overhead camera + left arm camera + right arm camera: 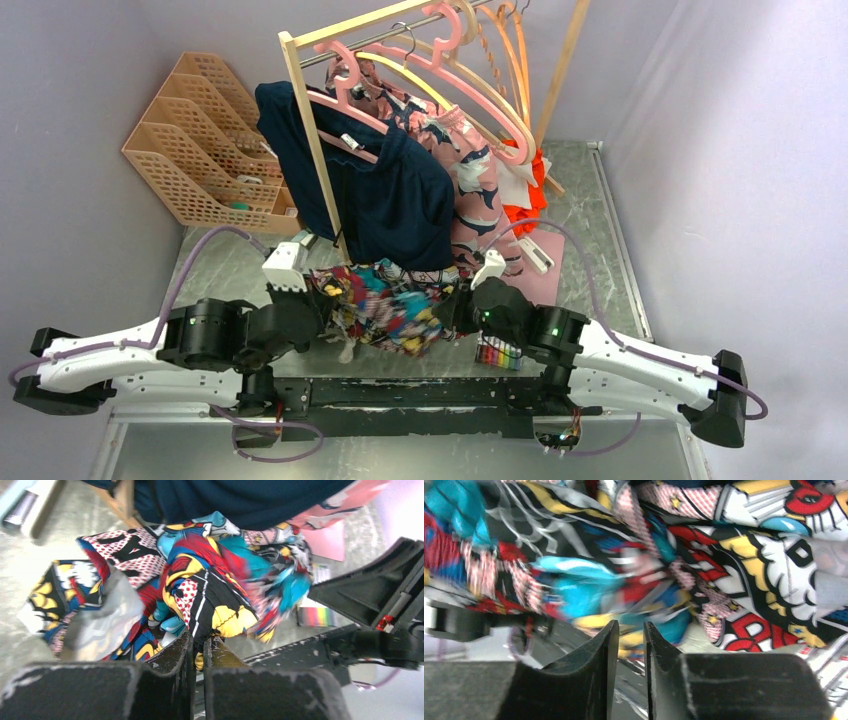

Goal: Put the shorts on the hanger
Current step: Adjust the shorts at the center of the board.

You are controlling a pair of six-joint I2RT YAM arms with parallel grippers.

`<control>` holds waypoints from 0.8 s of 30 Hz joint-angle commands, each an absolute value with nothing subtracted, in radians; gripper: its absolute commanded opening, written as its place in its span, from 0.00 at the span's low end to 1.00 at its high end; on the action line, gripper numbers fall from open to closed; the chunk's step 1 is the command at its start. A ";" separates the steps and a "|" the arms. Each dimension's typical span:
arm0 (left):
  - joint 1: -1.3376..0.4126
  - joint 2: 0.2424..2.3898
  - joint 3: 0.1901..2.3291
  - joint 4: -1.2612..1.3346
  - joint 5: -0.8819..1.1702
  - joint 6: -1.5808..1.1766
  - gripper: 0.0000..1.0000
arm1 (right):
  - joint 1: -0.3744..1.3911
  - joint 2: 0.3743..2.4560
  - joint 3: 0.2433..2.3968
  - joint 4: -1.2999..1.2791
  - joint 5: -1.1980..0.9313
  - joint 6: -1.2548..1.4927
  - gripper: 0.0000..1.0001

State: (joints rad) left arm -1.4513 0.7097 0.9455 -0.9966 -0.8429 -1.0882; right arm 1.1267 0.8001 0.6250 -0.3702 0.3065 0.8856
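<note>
The comic-print shorts hang bunched between my two grippers, just above the table near its front edge. My left gripper is shut on a fold of the shorts, with the fabric pinched between its fingertips. My right gripper holds the other side; its jaws stand narrowly apart with blurred yellow and teal fabric of the shorts between the tips. The pale-pink hanger hangs on the rail at the back, well above and behind the shorts.
A wooden rack post stands just behind the shorts. A navy garment and a pink patterned garment hang from it. Orange hangers are at the rail's right end. A lattice organiser stands back left. A colour-strip card lies by my right gripper.
</note>
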 commanded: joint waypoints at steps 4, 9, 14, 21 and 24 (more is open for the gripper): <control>-1.452 0.737 1.068 -1.129 -0.988 -1.031 0.07 | 1.121 0.822 0.580 -0.303 0.227 0.775 0.57; -1.419 0.841 1.101 -1.072 -0.945 -0.882 0.07 | 1.121 0.839 0.617 -0.328 0.206 0.696 0.64; -1.167 0.912 1.021 -0.814 -0.664 -0.634 0.07 | 1.123 0.823 0.603 -0.325 0.200 0.698 0.65; -0.979 0.874 0.913 -0.659 -0.478 -0.591 0.07 | 1.125 0.813 0.597 -0.304 0.168 0.672 0.63; -0.918 0.852 0.884 -0.662 -0.430 -0.611 0.07 | 1.140 0.822 0.620 -0.307 0.178 0.658 0.56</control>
State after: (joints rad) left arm -0.9833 0.8936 0.9096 -0.7513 -0.5438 -0.6342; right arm 1.1267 0.8268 0.5900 -0.3328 0.1856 0.6949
